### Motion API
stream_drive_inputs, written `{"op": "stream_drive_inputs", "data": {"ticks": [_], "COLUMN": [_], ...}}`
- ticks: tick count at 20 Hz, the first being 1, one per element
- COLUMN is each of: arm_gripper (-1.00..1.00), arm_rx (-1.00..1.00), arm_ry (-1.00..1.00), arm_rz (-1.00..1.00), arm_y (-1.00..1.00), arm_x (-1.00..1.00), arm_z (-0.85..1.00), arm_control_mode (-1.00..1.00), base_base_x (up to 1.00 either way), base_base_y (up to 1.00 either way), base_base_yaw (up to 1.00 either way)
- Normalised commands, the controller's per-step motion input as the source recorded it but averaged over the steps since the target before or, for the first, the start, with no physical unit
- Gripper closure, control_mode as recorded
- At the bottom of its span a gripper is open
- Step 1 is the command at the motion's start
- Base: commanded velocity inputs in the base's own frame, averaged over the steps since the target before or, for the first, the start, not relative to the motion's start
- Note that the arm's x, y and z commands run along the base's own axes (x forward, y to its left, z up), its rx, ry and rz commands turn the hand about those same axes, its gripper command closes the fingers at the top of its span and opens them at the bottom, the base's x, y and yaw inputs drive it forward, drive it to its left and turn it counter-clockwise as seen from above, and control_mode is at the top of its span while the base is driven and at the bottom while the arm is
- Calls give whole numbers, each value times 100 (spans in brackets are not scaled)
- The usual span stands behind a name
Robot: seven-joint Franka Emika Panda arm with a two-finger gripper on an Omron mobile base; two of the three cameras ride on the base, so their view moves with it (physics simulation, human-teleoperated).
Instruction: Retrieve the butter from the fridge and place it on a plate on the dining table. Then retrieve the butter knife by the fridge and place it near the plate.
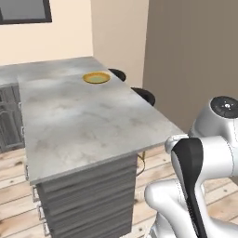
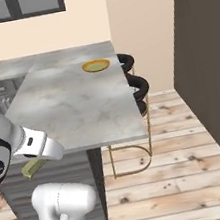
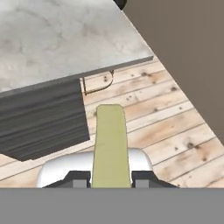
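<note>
The butter [image 3: 110, 140], a pale-yellow stick, stands out lengthwise from between the two dark fingertips [image 3: 78, 180] of my gripper [image 3: 110, 180], which is shut on it. From the right base view the butter [image 2: 33, 167] pokes out under the white hand, low beside the near end of the dining table [image 2: 76, 107]. The plate [image 1: 96, 77], orange-rimmed with a pale green centre, lies at the far right edge of the marble top [image 1: 79, 121]; the same plate [image 2: 96, 65] sits far ahead of the gripper. The fridge and the butter knife are out of view.
Black stools [image 2: 139, 86] on gold legs stand along the table's right side. A dark brown wall [image 2: 208, 65] closes off the right. A grey end panel faces me under the table's near end. Wooden floor [image 2: 183, 170] lies open to the right.
</note>
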Motion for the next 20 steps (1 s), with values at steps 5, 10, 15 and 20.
{"op": "stream_drive_inputs", "data": {"ticks": [5,10,15,20], "arm_gripper": [100,100,100,100], "arm_rx": [0,0,0,0], "arm_ry": [0,0,0,0], "arm_rz": [0,0,0,0], "arm_y": [0,0,0,0], "arm_x": [0,0,0,0], "arm_z": [0,0,0,0], "arm_control_mode": [100,100,100,100], "base_base_x": [0,0,0,24], "base_base_y": [-100,-100,-100,-100], "base_base_yaw": [25,29,31,44]}}
